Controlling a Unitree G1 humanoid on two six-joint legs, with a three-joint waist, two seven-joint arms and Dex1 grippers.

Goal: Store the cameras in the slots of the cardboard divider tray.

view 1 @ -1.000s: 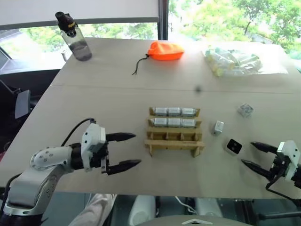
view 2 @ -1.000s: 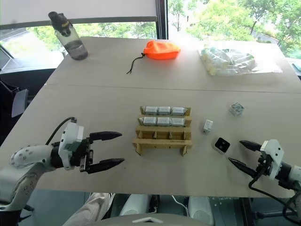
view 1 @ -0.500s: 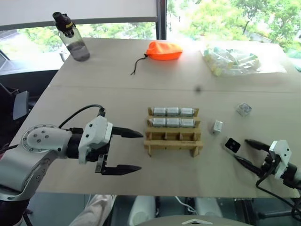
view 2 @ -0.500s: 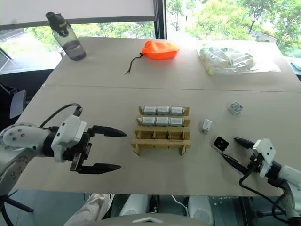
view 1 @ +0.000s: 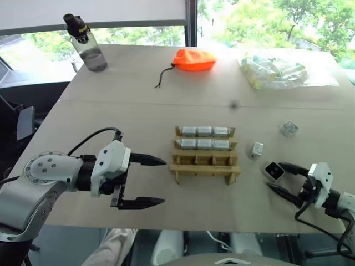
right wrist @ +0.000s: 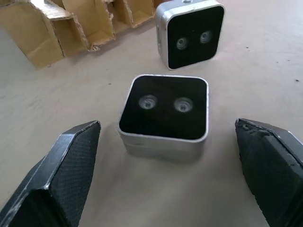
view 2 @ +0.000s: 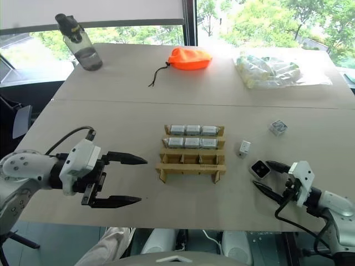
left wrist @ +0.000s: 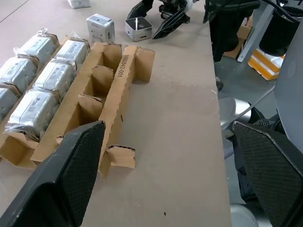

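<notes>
The cardboard divider tray sits mid-table, its two far rows filled with several wrapped silver cameras and its near row of slots empty. To its right lie three loose cameras: a black-faced one, one on its side, and one farther back. My right gripper is open, low over the table, with its fingers on either side of the black-faced camera, not touching it. My left gripper is open and empty, hovering left of the tray.
A water bottle stands at the far left. An orange pouch and a clear bag of tubes lie along the far side. The table's near edge runs just below both grippers.
My right gripper has slid left, and its open fingers now flank the black-faced camera. The left gripper has risen slightly and turned, still open. Cameras and tray have not moved.
</notes>
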